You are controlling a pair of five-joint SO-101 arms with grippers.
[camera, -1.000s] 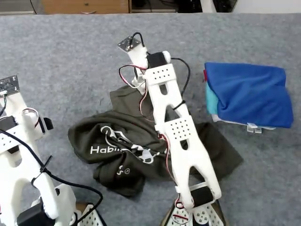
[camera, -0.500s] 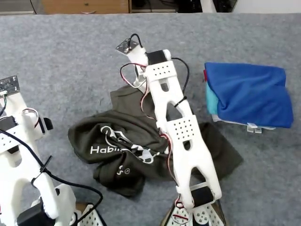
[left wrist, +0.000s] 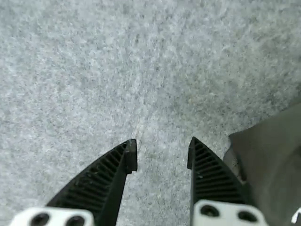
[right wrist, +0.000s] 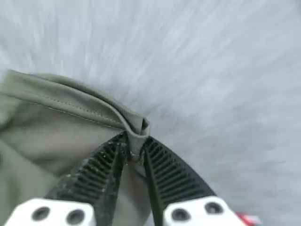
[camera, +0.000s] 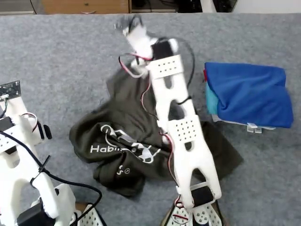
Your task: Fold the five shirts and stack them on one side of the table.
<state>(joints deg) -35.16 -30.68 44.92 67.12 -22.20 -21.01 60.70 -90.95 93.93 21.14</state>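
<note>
My right gripper (right wrist: 136,149) sits higher above the table (camera: 70,61) than a second ago, clamped on the hem of the dark green shirt (camera: 123,136) and drawing that corner out longer. The shirt lies rumpled mid-table, print up, near the blue-topped folded stack (camera: 247,94). My left gripper (left wrist: 162,153) hangs open beside the shirt's edge.
</note>
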